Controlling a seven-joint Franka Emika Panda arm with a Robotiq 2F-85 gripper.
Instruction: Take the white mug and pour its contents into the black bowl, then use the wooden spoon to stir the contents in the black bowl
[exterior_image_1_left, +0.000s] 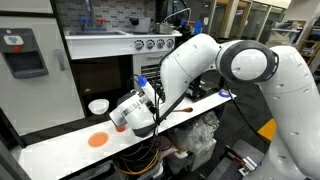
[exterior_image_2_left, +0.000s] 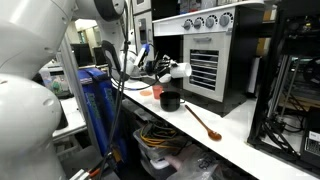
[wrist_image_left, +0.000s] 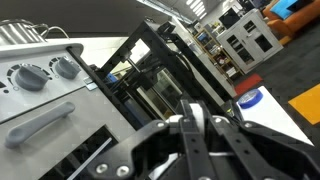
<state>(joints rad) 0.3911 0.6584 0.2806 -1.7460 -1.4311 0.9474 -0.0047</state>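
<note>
Where the long white tabletop (exterior_image_1_left: 60, 147) runs in front of the toy stove (exterior_image_1_left: 105, 70) with its grey knobs and dark oven door, you have the black pincer (exterior_image_2_left: 166, 70) hanging over the small, round, deep black bowl (exterior_image_2_left: 170, 101). In an exterior view the bowl stands on the tabletop at six o'clock from it, well clear below.

A pale shape at the pincer's far end, at three o'clock from its dark body, seems to be the small pale white mug (exterior_image_2_left: 180, 70), though the blur there is too heavy for you to be sure. The pincer's jaws are nearly shut, clamped on that pale shape. In the wrist view the pincer (wrist_image_left: 195, 125) is only a tangle of dark links, aimed level past the stove front.

The long slim brown wooden spoon (exterior_image_2_left: 203, 122) lies flat on the tabletop at four o'clock from the black bowl. Its handle end is just beside the bowl, its head points away, and nothing is touching it.

A red cup (exterior_image_2_left: 157, 91) sits near the bowl at ten o'clock. In an exterior view a flat orange disc (exterior_image_1_left: 97, 140) lies on the tabletop, with a wide round white bowl (exterior_image_1_left: 98, 106) at twelve o'clock from it.
</note>
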